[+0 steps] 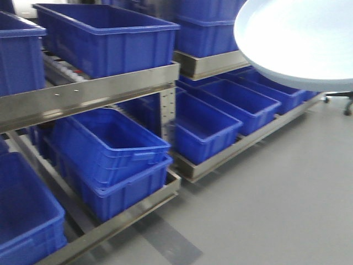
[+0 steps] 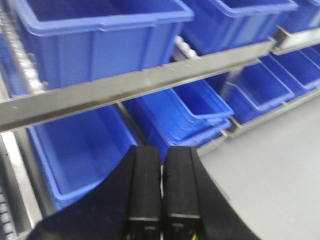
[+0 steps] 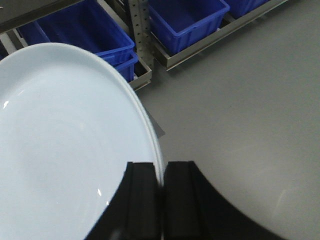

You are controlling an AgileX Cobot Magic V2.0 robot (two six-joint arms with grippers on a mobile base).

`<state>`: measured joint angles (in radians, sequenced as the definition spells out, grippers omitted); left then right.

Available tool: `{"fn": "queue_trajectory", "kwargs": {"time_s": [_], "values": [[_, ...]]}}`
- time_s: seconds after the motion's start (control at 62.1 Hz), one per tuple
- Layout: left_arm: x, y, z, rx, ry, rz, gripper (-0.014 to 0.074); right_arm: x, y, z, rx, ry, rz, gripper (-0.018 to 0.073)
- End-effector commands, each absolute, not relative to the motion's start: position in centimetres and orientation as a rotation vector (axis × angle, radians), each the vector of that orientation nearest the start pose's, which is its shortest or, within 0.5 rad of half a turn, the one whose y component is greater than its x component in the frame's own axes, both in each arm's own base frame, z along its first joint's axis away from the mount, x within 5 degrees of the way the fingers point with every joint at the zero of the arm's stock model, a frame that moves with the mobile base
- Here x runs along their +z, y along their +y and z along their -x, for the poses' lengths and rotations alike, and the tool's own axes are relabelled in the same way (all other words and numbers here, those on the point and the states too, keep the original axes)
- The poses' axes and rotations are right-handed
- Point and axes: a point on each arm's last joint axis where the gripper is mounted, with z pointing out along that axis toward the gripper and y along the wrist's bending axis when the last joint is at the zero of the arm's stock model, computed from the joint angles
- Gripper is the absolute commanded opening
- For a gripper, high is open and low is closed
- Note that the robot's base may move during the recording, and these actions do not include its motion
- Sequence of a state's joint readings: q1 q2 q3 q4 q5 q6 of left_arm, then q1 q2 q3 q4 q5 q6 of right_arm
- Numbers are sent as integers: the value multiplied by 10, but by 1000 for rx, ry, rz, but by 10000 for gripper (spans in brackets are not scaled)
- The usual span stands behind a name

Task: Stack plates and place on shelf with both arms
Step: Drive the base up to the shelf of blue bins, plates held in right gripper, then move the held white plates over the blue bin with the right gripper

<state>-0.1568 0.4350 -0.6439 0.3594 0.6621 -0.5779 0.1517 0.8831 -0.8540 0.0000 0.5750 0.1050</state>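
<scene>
A pale bluish-white plate (image 1: 298, 38) hangs in the air at the top right of the front view, beside the shelf (image 1: 99, 91). In the right wrist view my right gripper (image 3: 161, 175) is shut on the rim of this plate (image 3: 65, 140), held above the grey floor. I cannot tell whether a second plate lies stacked with it. My left gripper (image 2: 161, 160) is shut and empty, its fingers together, facing the shelf's steel front rail (image 2: 150, 82) and its blue crates. Neither gripper shows in the front view.
Big blue crates (image 1: 105, 38) fill the shelf's upper and lower tiers, also in the left wrist view (image 2: 100, 35). A perforated steel upright (image 1: 167, 113) separates two bays. Grey floor (image 1: 276, 210) lies in front. A chair base (image 1: 342, 102) stands at the far right.
</scene>
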Motion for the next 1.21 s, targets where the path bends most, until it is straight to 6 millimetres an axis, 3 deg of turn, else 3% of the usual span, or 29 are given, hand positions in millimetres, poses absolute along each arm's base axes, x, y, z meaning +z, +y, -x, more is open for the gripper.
{"fn": "queue_trajectory", "kwargs": {"time_s": [0.0, 1.192], "values": [[357, 6, -81, -121, 1786, 246, 90, 377, 26, -177, 162, 1961, 44, 48], [357, 6, -81, -121, 1786, 246, 90, 376, 26, -178, 162, 1962, 44, 48]]}}
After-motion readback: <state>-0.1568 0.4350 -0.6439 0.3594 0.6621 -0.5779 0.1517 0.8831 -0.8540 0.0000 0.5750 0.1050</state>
